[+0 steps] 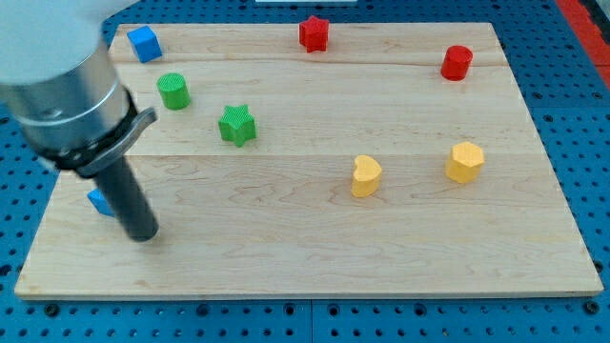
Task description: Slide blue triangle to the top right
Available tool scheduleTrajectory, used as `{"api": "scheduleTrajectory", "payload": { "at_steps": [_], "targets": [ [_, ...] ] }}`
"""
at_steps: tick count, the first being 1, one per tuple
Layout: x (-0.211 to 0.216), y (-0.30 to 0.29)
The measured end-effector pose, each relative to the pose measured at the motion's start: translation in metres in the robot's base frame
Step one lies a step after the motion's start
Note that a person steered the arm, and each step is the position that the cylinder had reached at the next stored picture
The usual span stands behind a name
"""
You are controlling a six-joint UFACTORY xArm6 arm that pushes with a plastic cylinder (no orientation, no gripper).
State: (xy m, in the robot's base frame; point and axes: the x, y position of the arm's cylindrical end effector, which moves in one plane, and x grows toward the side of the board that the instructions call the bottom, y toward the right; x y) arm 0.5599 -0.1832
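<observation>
The blue triangle (98,201) lies near the board's left edge and is mostly hidden behind my rod; only a small blue corner shows. My tip (142,234) rests on the board just to the right of and slightly below that block, close to it or touching it; I cannot tell which. The board's top right holds a red cylinder (457,62).
A blue cube (144,44) sits at the top left. A green cylinder (173,90) and a green star (236,125) lie left of centre. A red star (314,32) is at the top middle. A yellow heart (365,176) and a yellow hexagon (464,162) lie to the right.
</observation>
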Motion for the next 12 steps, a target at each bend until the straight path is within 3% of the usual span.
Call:
{"api": "scheduleTrajectory", "payload": {
  "at_steps": [1, 9, 12],
  "targets": [
    [0.005, -0.033],
    [-0.166, -0.042],
    [-0.180, -0.004]
  ]
}}
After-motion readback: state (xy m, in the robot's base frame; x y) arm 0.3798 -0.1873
